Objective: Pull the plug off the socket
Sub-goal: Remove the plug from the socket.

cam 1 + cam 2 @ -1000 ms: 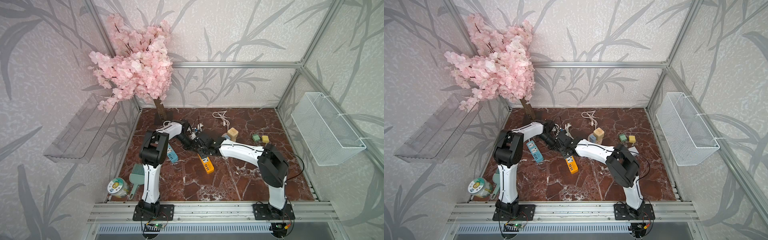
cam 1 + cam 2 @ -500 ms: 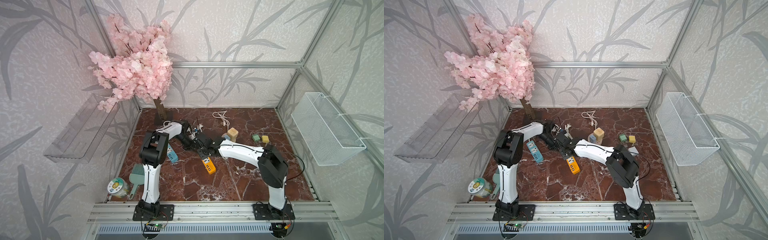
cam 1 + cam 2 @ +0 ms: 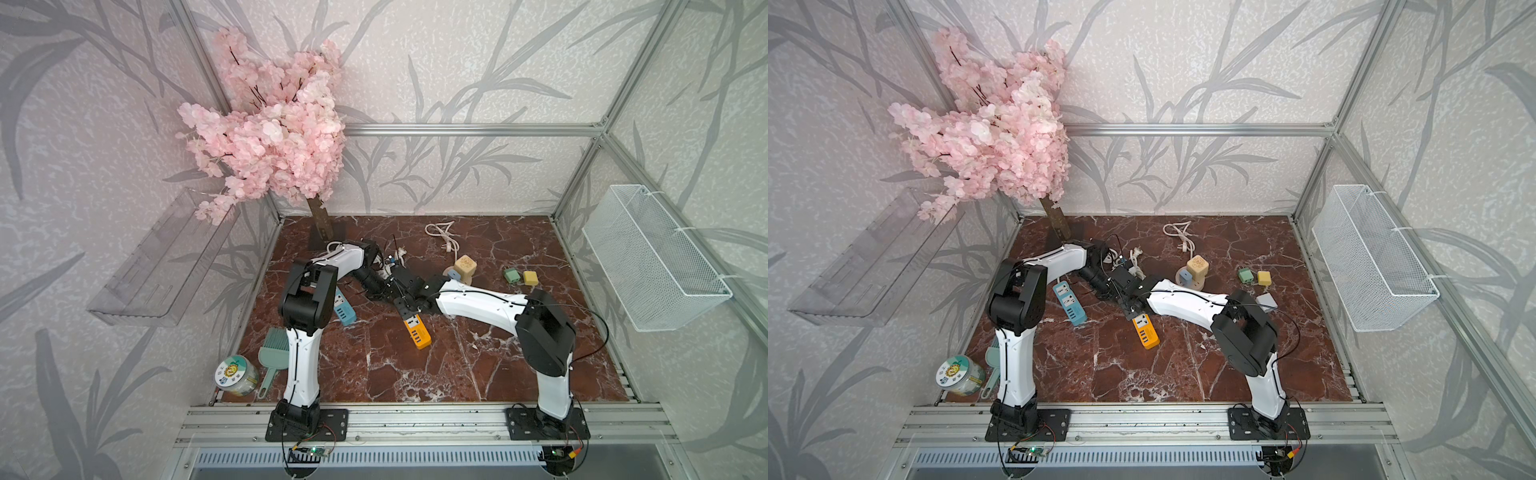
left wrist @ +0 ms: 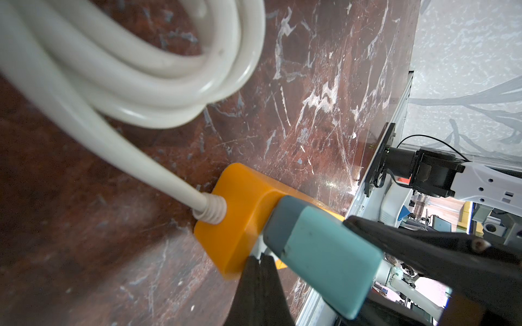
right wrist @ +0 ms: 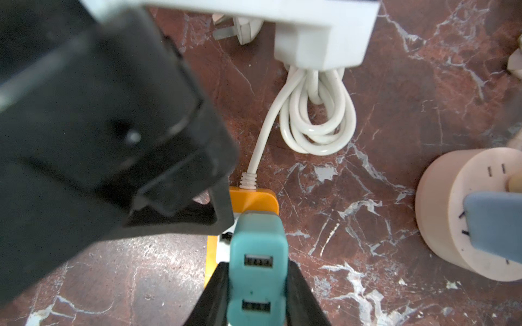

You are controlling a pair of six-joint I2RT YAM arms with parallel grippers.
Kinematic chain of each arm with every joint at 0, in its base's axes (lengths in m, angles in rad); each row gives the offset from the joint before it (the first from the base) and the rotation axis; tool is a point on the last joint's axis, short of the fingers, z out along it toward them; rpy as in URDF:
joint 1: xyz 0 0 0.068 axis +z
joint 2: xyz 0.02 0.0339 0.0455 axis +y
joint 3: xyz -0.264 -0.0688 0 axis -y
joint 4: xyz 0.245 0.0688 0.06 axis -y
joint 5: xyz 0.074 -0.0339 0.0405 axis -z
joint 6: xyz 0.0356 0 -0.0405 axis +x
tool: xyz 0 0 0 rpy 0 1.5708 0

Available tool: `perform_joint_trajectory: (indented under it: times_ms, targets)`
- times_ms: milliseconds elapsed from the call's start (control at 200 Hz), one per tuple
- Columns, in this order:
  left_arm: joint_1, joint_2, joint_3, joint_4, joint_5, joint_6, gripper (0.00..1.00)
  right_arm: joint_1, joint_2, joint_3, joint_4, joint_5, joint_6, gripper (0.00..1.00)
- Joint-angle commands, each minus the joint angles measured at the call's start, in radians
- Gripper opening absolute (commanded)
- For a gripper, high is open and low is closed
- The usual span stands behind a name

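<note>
Over the last second almost nothing has moved. The orange power strip [image 4: 240,203] has only crept slightly with the arms, and the teal USB charger plug [image 5: 258,254] still looks seated in it, so the pull has not freed it yet. The right gripper [image 5: 257,279] has its jaws clamped on the plug. The left gripper [image 4: 260,276], jaws closed together, presses the strip just beside it. A coiled white cord [image 4: 127,84] lies beyond both on the red marble-patterned table [image 5: 381,169], within bamboo-papered walls [image 3: 457,83].
</note>
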Motion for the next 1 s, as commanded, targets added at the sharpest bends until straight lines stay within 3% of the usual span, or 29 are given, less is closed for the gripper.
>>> perform_joint_trajectory:
  times_ms: [0,265,500,720,815,995]
  targets:
    - [0.005,0.052,0.003,0.033,-0.113,-0.006,0.00,0.043,-0.046,0.035,0.020,0.016,-0.005,0.00]
    - [0.005,0.052,0.003,0.033,-0.115,-0.007,0.00,0.105,0.003,0.095,-0.062,0.145,-0.093,0.00]
    - [0.005,0.052,0.003,0.032,-0.113,-0.007,0.00,0.104,-0.014,0.069,-0.024,0.120,-0.063,0.00]
    - [0.030,0.016,-0.020,0.032,-0.023,0.007,0.00,0.044,-0.029,0.013,0.019,0.030,0.104,0.00]
    - [0.056,0.000,-0.008,-0.008,0.060,0.023,0.00,0.039,-0.043,-0.014,0.045,0.050,0.153,0.00]
    - [0.067,-0.076,-0.018,-0.033,0.083,0.057,0.00,0.023,-0.020,-0.001,0.021,0.054,0.303,0.00]
